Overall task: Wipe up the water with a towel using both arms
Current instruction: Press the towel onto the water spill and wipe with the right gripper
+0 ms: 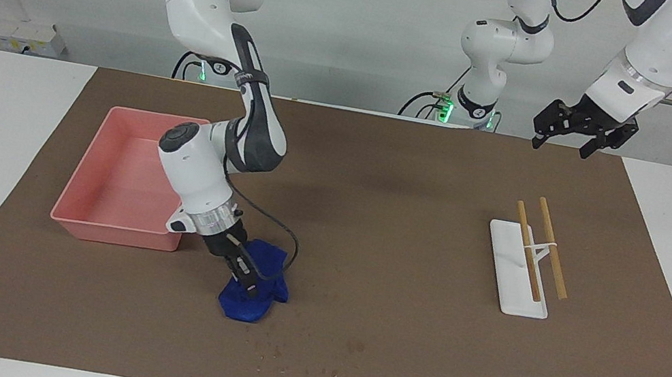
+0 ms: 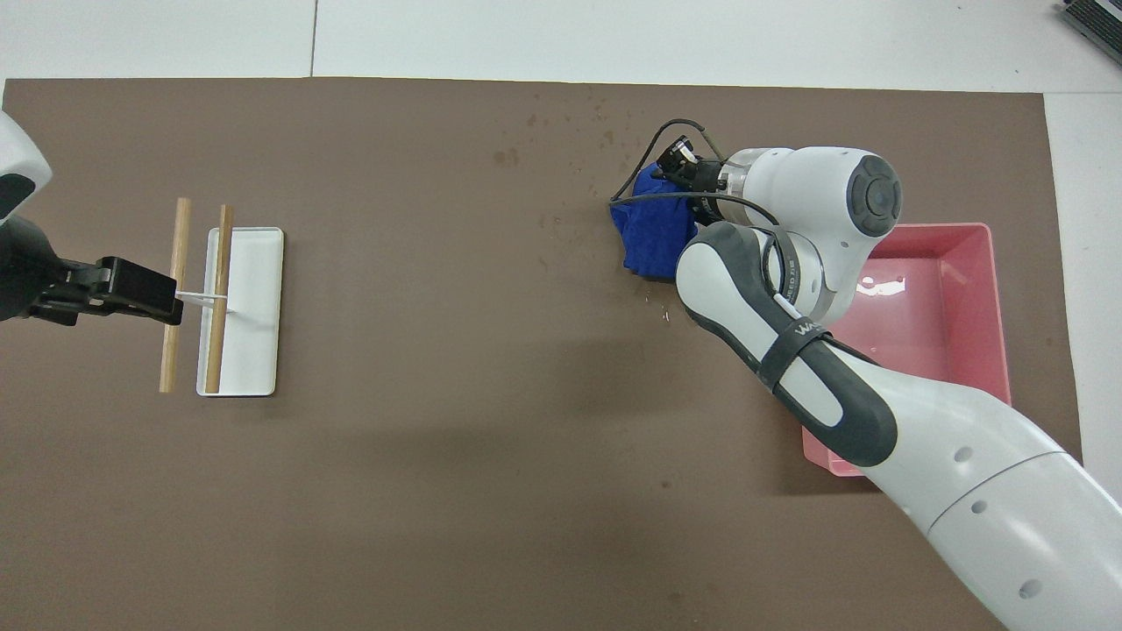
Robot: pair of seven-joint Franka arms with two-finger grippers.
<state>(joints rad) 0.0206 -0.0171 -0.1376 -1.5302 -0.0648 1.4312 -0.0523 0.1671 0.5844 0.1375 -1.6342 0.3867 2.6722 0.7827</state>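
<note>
Facing view: we see the right gripper (image 1: 244,272) low on the crumpled blue towel (image 1: 254,290) beside the pink bin (image 1: 103,175), its finger spacing unclear; the towel's long axis runs away from the robots toward the water (image 1: 304,366). Our left gripper (image 1: 572,137) waits spread.

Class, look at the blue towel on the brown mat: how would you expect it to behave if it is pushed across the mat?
The blue towel lies crumpled in soft folds, so it is probably floppy and would bunch rather than slide as one piece. It looks light, and probably would not roll. Pushed toward the water, it would likely drag and smear unevenly.
</note>
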